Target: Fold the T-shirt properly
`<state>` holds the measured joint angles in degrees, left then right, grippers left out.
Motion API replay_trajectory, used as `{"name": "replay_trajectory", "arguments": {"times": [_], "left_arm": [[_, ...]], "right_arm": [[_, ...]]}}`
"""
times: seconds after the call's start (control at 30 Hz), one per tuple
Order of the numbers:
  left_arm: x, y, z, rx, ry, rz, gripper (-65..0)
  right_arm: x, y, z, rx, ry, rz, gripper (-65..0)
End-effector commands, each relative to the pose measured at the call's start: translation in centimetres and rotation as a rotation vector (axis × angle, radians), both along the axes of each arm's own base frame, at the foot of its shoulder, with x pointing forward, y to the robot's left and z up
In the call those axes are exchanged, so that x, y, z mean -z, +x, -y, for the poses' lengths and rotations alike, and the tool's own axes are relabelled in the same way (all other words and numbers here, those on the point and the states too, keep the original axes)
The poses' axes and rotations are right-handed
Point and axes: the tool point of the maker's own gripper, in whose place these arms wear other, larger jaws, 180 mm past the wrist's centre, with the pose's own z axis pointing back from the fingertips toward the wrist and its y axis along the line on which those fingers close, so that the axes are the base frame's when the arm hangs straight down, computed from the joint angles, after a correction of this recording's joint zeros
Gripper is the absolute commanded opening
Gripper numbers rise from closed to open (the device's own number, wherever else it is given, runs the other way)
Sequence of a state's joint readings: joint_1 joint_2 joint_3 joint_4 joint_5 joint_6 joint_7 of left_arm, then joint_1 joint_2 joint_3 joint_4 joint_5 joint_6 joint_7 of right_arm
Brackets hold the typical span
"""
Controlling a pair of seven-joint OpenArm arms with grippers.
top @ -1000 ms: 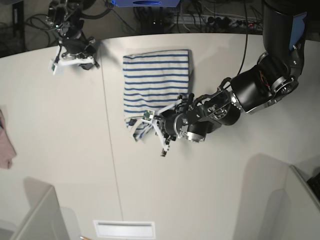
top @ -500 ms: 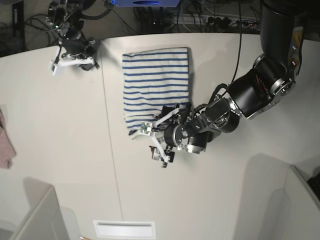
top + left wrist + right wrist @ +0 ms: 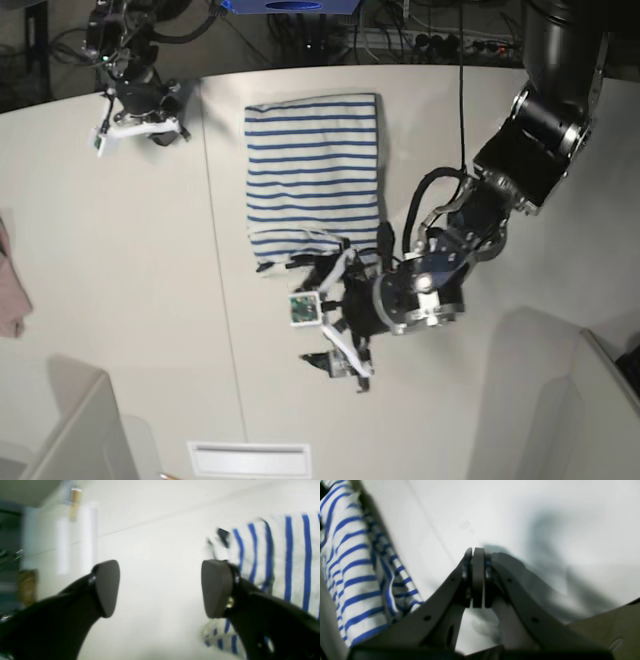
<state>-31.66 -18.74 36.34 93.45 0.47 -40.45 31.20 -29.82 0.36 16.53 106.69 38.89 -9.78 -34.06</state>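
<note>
The T-shirt (image 3: 314,180) lay folded into a strip near the bench's (image 3: 120,300) far edge, long axis running far to near. The left gripper (image 3: 325,335), jaws apart and empty, hung just off its near end; the right gripper (image 3: 135,128), jaws together, sat at the far corner.

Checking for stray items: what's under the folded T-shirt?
The T-shirt lies flat on the white table, folded into a rectangle with a few layers showing at its near edge. Anything between or beneath those layers is covered and cannot be seen.
</note>
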Motion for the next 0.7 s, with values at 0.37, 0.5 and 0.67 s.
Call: {"name": "replay_trajectory", "arguments": {"times": [0.37,0.5,0.67], "left_arm": [[0.4,-7.1,-14.5,-0.479,-0.259,-0.026,-65.0],[4.1,-12.8,-15.2,-0.479,-0.366,-0.132,-65.0],[6.5,-21.5,-14.7,-0.466,-0.508,-0.27,-65.0]], "right_arm": [[-6.4,3.6,3.3,-0.114,-0.171,0.176,-65.0],[-7.8,4.0,2.9,-0.212,-0.227,0.292,-65.0],[-9.3,2.0,2.2,-0.366,-0.449,0.456,-65.0]]}}
